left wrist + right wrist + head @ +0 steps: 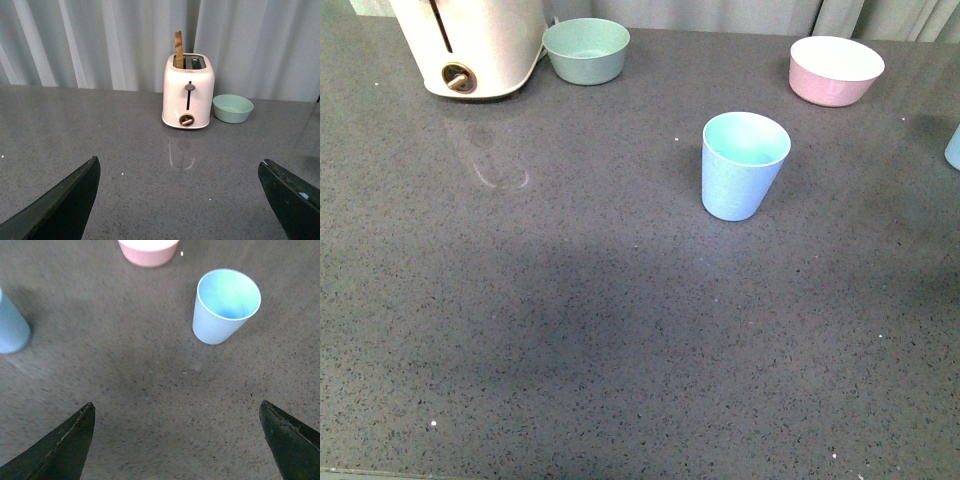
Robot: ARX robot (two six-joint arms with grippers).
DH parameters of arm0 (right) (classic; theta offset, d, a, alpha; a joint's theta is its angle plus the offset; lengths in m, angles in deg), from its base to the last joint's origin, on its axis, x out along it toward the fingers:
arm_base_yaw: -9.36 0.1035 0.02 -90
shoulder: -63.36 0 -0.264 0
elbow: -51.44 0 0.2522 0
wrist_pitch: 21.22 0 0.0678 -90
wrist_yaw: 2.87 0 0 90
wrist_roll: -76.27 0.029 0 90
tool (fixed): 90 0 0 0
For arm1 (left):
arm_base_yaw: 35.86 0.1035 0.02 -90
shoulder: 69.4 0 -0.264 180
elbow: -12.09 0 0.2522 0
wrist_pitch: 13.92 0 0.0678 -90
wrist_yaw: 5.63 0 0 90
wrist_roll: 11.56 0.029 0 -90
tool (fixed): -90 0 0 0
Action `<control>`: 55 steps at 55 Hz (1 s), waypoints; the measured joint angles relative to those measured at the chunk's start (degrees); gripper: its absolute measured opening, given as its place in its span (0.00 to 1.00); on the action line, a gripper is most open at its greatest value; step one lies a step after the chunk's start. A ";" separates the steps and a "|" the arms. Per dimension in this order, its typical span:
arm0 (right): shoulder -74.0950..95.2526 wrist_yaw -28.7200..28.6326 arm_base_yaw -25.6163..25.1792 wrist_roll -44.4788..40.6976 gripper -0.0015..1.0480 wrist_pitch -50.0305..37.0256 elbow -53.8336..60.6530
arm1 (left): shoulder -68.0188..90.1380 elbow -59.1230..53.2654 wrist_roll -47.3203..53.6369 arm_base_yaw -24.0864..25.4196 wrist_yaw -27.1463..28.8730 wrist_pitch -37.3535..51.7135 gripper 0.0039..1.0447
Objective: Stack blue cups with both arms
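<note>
One blue cup point(745, 165) stands upright, mouth up, on the grey counter point(570, 330) ahead of the right gripper point(176, 405), off its centre line toward one finger and well clear of both. The second blue cup point(11, 322), cut by the frame edge, sits ahead beyond the other finger, with the pink bowl point(147, 250) farther out between them. The right jaws are spread wide and empty, like those of the left gripper point(178, 161), which faces only the toaster point(188, 92) and mint-green bowl point(232, 108), so I judge the right arm nearer to both cups.
</note>
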 joint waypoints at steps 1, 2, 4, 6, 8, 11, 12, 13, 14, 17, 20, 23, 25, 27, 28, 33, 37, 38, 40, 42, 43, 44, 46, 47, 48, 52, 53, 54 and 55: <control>2.54 0.28 0.24 -1.18 0.91 0.90 -2.10 | -0.02 0.00 0.00 0.00 0.00 0.00 0.92; 4.98 0.68 0.52 -2.23 0.91 1.81 -4.17 | -0.02 0.00 -0.02 0.00 0.00 0.00 0.91; 10.21 2.14 1.36 -4.57 0.91 3.37 -9.14 | -0.02 0.00 0.00 0.00 0.00 0.00 0.92; 12.94 3.08 1.95 -5.73 0.91 4.09 -12.11 | -0.02 0.00 0.00 0.00 0.00 0.00 0.92; 15.96 3.87 2.75 -6.97 0.91 5.27 -15.89 | -0.02 0.00 0.00 0.00 0.00 0.00 0.92; 19.39 4.74 4.09 -8.55 0.91 6.97 -20.90 | -0.02 0.00 0.00 0.00 0.00 0.00 0.92; 20.33 4.96 4.50 -8.92 0.91 7.63 -22.43 | -0.02 0.00 0.00 0.00 0.00 0.00 0.92; 20.76 5.09 4.72 -9.27 0.91 7.96 -23.12 | -0.02 0.00 0.00 0.00 0.00 0.00 0.92; 21.57 5.29 5.11 -9.68 0.91 8.55 -24.52 | -0.02 0.00 0.00 0.00 0.00 0.00 0.92; 23.80 6.05 6.10 -10.36 0.91 9.90 -28.22 | -0.02 0.00 0.00 0.00 0.00 0.00 0.92; 25.77 6.47 6.69 -10.91 0.91 11.08 -31.04 | -0.02 0.00 0.00 0.00 0.00 0.00 0.92; 27.39 7.13 7.04 -10.95 0.91 11.76 -33.00 | -0.02 0.00 0.00 0.00 0.00 0.00 0.92; 28.68 7.67 7.21 -11.13 0.91 12.22 -34.27 | -0.02 0.00 0.00 0.00 0.00 0.00 0.92; 29.97 8.09 7.45 -11.21 0.91 12.72 -35.45 | -0.02 0.00 0.00 0.00 0.00 0.00 0.92; 30.36 8.22 7.48 -11.28 0.91 12.87 -35.76 | -0.02 0.00 0.00 0.00 0.00 0.00 0.92; 33.24 8.76 7.96 -11.34 0.91 13.86 -37.59 | -0.02 0.00 0.00 0.00 0.00 0.00 0.92; 35.12 9.11 8.28 -11.32 0.91 14.51 -38.56 | -0.02 0.00 0.00 0.00 0.00 0.00 0.92; 35.34 9.20 8.33 -11.32 0.91 14.60 -38.71 | -0.02 0.00 0.00 0.00 0.00 0.00 0.92; 36.02 9.46 8.48 -11.32 0.91 14.73 -39.06 | -0.02 0.00 0.00 0.00 0.00 0.00 0.92; 36.54 9.81 8.61 -11.32 0.91 14.88 -39.47 | -0.02 0.00 0.00 0.00 0.00 0.00 0.92; 36.76 9.86 8.68 -11.32 0.91 14.93 -39.63 | -0.02 0.00 0.00 0.00 0.00 0.00 0.92; 36.92 9.97 8.72 -11.32 0.91 14.97 -39.78 | -0.02 0.00 0.00 0.00 0.00 0.00 0.92; 37.40 10.08 8.90 -11.30 0.91 14.99 -40.26 | -0.02 0.00 0.00 0.00 0.00 0.00 0.92; 37.73 10.29 8.98 -11.28 0.91 15.02 -40.63 | -0.02 0.00 0.00 0.00 0.00 0.00 0.92; 37.99 10.54 9.09 -11.10 0.89 15.04 -40.98 | -0.02 -0.02 0.00 0.00 0.00 0.00 0.92; 38.97 11.10 9.49 -11.08 0.76 15.43 -42.01 | -0.02 -0.02 0.00 0.00 0.00 0.00 0.92; 39.08 11.13 9.51 -11.08 0.75 15.50 -42.07 | -0.02 0.00 0.00 0.00 0.00 0.00 0.92; 39.28 11.13 9.62 -11.08 0.71 15.58 -42.16 | -0.02 0.00 0.00 0.00 0.00 0.00 0.92; 39.47 11.28 9.66 -11.08 0.68 15.69 -42.21 | -0.02 0.00 0.00 0.00 0.00 0.00 0.92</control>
